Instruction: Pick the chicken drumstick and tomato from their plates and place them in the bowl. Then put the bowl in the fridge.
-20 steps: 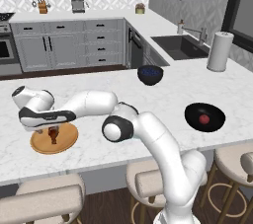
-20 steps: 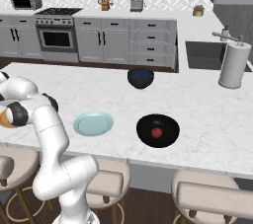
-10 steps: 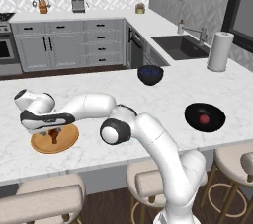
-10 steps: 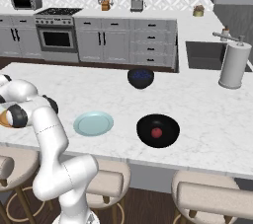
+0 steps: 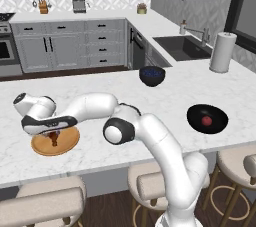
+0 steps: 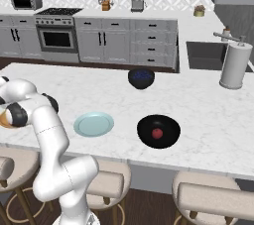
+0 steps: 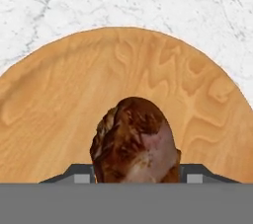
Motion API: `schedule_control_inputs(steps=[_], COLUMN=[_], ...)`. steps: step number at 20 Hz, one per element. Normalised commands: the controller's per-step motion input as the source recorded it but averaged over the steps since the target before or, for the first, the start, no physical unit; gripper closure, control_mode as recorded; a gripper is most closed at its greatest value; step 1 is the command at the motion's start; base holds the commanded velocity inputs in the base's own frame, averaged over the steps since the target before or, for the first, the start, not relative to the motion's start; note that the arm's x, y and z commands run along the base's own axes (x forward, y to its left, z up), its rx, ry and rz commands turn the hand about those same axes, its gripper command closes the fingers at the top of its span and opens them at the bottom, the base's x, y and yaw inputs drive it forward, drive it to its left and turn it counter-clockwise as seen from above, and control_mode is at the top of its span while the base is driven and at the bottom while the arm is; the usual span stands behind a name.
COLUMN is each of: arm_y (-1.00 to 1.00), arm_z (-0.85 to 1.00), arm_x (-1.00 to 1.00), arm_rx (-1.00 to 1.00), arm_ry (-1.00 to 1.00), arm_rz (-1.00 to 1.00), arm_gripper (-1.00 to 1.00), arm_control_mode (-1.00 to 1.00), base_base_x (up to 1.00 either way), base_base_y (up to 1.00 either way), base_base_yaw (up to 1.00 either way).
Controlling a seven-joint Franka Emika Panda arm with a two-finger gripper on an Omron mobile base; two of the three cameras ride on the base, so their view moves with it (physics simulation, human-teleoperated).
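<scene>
Hand view: the drumstick [image 7: 134, 141] sits directly between the two fingertips [image 7: 81, 177], its meaty end filling the gap and pointing away along the hand's own line of sight, so its long axis appears to run along the approach rather than across the jaws; the bone end is hidden. The jaws stand at a middling width, flanking the meat close on both sides; whether they already press on it cannot be told. Beneath lies the wood plate [image 7: 59, 114], and past its rim the marbled counter [image 7: 148, 1]. Left base view: the hand [image 5: 52, 136] points down over the wood plate [image 5: 42, 147] at the near left of the counter, with the arm stretched far leftward and low, forearm roughly level above the surface. Further right, well apart from the hand, the black bowl [image 5: 219, 116] holds the tomato [image 5: 206, 120]; in the right base view the blue-green plate [image 6: 93, 124] lies bare between arm and bowl. A second dark bowl [image 5: 152, 75] stands beyond, toward the sink [image 5: 185, 47]. Judged from this layout, the next carry runs rightward across the counter.
</scene>
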Motion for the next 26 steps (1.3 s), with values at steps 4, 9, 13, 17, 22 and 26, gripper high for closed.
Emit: schedule_control_inputs(steps=[4, 9, 13, 17, 22, 26], arm_y=[-0.38, -0.57, -1.00, -1.00, -1.00, -1.00], arm_z=[-0.26, 0.94, 0.96, 0.48, 0.04, 0.30], arm_x=[-0.26, -0.45, -0.59, -0.47, -0.31, -0.04], arm_rx=[0.15, 0.20, 0.11, 0.02, 0.00, 0.00], arm_ry=[-0.24, -0.08, 0.02, 0.07, 0.00, 0.06], arm_rz=[0.00, 0.00, -0.03, -0.07, -0.05, -0.07], arm_gripper=[1.00, 1.00, 1.00, 1.00, 1.00, 1.00], arm_control_mode=[-1.00, -1.00, -1.00, -1.00, -1.00, -1.00], base_base_x=[0.00, 0.00, 0.00, 0.00, 0.00, 0.00], base_base_y=[0.00, 0.00, 0.00, 0.00, 0.00, 0.00], base_base_yaw=[0.00, 0.00, 0.00, 0.00, 0.00, 0.00])
